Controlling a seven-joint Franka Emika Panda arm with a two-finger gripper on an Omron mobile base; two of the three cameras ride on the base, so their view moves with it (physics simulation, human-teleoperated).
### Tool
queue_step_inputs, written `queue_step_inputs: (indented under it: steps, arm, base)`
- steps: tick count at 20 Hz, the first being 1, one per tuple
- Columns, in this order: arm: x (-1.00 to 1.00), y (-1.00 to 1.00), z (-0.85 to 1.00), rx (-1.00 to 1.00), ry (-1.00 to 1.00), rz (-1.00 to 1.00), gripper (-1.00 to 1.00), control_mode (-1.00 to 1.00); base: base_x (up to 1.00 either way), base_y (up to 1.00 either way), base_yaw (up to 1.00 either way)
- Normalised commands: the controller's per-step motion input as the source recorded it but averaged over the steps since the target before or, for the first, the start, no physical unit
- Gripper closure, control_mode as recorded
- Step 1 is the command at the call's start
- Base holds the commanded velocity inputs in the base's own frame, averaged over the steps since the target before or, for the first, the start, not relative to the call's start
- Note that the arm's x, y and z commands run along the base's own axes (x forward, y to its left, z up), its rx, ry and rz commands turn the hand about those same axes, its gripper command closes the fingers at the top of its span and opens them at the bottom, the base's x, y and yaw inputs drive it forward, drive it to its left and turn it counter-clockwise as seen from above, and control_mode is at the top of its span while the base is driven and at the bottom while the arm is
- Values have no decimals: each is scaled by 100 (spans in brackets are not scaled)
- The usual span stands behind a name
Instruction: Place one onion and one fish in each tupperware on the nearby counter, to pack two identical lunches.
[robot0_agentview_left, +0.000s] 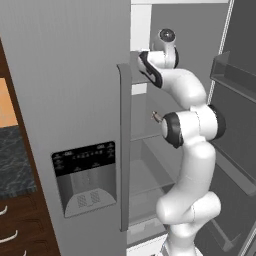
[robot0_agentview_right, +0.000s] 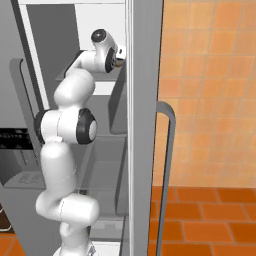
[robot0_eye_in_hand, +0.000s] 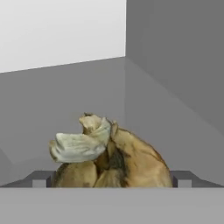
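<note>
Tool stands wide open, holding nothing, its tips either side of an onion; arm reaches into the open fridge; counter sits left of it; onion rests on a grey fridge shelf

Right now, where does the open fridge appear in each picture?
Left base view: open fridge, centre, behind the white arm.
Right base view: left half, behind the arm.
Hand view: grey walls behind the brown lump.
Shared landmark: white back panel, up top.
</note>
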Motion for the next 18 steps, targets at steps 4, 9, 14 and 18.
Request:
queue_step_inputs:
  steps: [4,9,14,18]
  arm:
    - [45,0,-30,0,1,0,100,-100]
    - [-1,0,-86,0,9,-1,100,-100]
    - [-5,0,-98,-3,-10,0,100,-100]
    - [-24,1,-87,-5,-33,0,100,-100]
  base:
    - [0,0,0]
    - [0,0,0]
    - [0,0,0]
    - [0,0,0]
